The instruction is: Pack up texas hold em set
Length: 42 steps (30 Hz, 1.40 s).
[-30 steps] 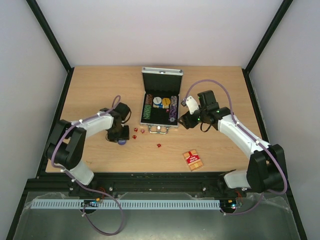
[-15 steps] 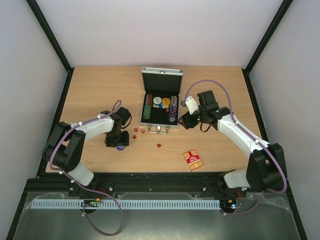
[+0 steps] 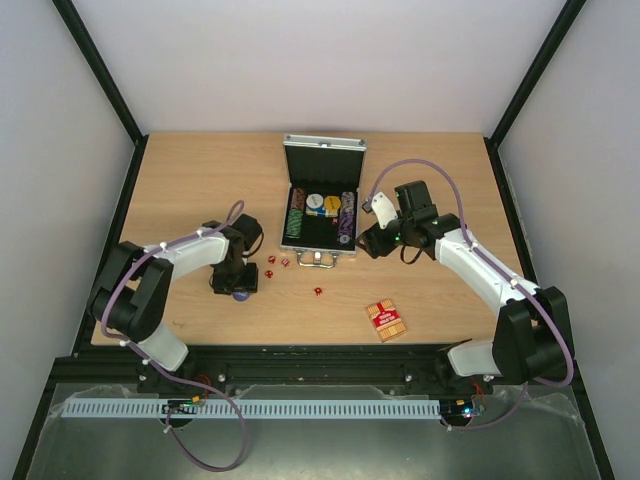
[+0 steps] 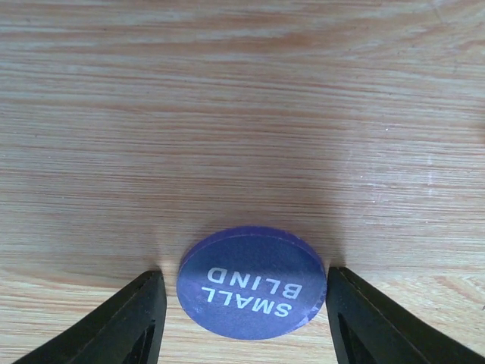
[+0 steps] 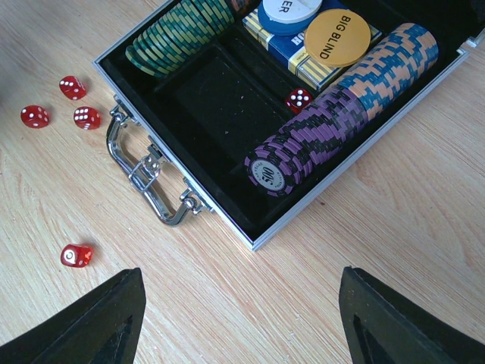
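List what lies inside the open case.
Inside the case: a green chip row, a purple-to-orange chip row, one red die, and a blue card box with a yellow disc and a blue-white disc on top. Those discs hide most of it.

My right gripper (image 5: 239, 307) is spread wide and holds nothing, just right of the open case (image 5: 356, 161). Inside are green chips (image 5: 178, 34), purple chips (image 5: 303, 144), a yellow disc (image 5: 337, 36) and 1 die (image 5: 298, 99). On the table (image 5: 424, 205), 3 dice (image 5: 86, 117) lie left of the handle (image 5: 148, 178), and 1 lone die (image 5: 76, 255) lies nearer me.

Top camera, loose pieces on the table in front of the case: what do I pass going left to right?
From the left: purple disc → three red dice → single red die → red card deck.
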Motion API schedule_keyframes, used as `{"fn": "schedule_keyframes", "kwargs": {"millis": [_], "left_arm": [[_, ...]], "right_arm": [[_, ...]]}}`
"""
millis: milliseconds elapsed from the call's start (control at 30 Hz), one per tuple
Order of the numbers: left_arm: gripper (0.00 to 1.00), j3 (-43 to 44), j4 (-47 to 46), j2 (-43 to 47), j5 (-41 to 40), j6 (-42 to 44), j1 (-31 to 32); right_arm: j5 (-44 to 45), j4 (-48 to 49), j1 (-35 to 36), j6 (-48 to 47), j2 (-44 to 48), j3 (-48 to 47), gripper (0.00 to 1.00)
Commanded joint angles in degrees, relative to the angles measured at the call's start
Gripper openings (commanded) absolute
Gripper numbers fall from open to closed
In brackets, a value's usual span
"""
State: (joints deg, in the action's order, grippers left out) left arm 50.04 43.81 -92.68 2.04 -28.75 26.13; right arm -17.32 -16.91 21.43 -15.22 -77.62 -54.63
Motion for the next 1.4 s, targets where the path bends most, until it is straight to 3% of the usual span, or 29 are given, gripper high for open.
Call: {"fn": "schedule_keyframes", "kwargs": {"millis": [0,300,533,700,1367], "left_arm": [[0.59,-0.5,-0.2,-1.5,1.6,0.9,0.2],[0.47,2.1,1.1,0.9,1.4,0.5,0.4],[0.47,10.0,7.2,3.1,-3.4,-0.3,1.9],[0.47,17.7,6.3,2.7,-3.2,-0.6,3.7],[0.48,54.2,-1.2,-29.1,0.9,1.4,9.9]], "right_arm": [[-0.6,-2.6,-0.2,-0.6,0.0,0.4,0.71],[-0.7,-2.6,-0.2,-0.6,-0.2,0.4,0.71],[-0.4,-2.5,-0.2,-0.6,-0.1,0.4,0.71],[-0.4,-2.4,-0.2,-0.6,-0.4,0.5,0.71],[0.5,-1.9,-0.2,-0.1,-0.8,0.6,0.71]]}}
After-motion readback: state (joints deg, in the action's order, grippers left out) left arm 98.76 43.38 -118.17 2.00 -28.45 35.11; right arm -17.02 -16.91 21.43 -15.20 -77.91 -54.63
